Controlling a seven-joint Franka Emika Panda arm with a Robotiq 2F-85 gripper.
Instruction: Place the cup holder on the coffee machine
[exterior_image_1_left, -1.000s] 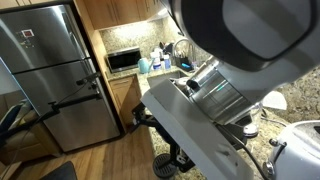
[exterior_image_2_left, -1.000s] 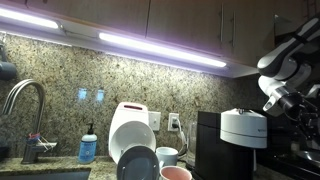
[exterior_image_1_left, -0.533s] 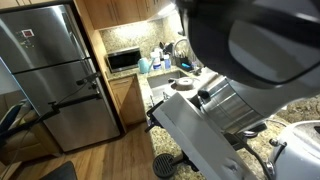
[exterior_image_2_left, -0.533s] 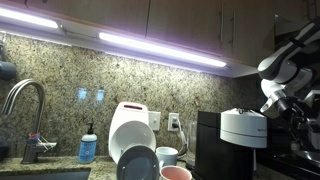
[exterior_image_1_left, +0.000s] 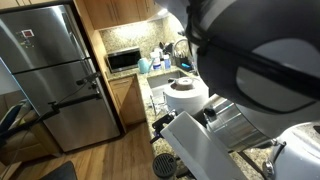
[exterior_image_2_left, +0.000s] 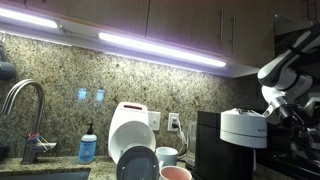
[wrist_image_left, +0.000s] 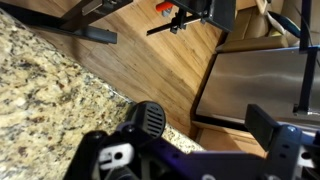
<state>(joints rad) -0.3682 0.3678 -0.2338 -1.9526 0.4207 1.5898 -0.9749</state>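
My arm (exterior_image_2_left: 280, 75) is up high, just beside the round grey head of the coffee machine (exterior_image_2_left: 232, 138). The machine stands on the stone desk (wrist_image_left: 40, 90). In the wrist view, what may be the cup holder (wrist_image_left: 150, 118), a small round black thing, sits right by my tool (wrist_image_left: 190, 158). The tool is wide apart, not clamped on it.

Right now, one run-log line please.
arm: raised near tall black coffee machine with round silver-grey head | black disc cup holder: not identifiable | gripper: fully open | wrist view: speckled granite counter
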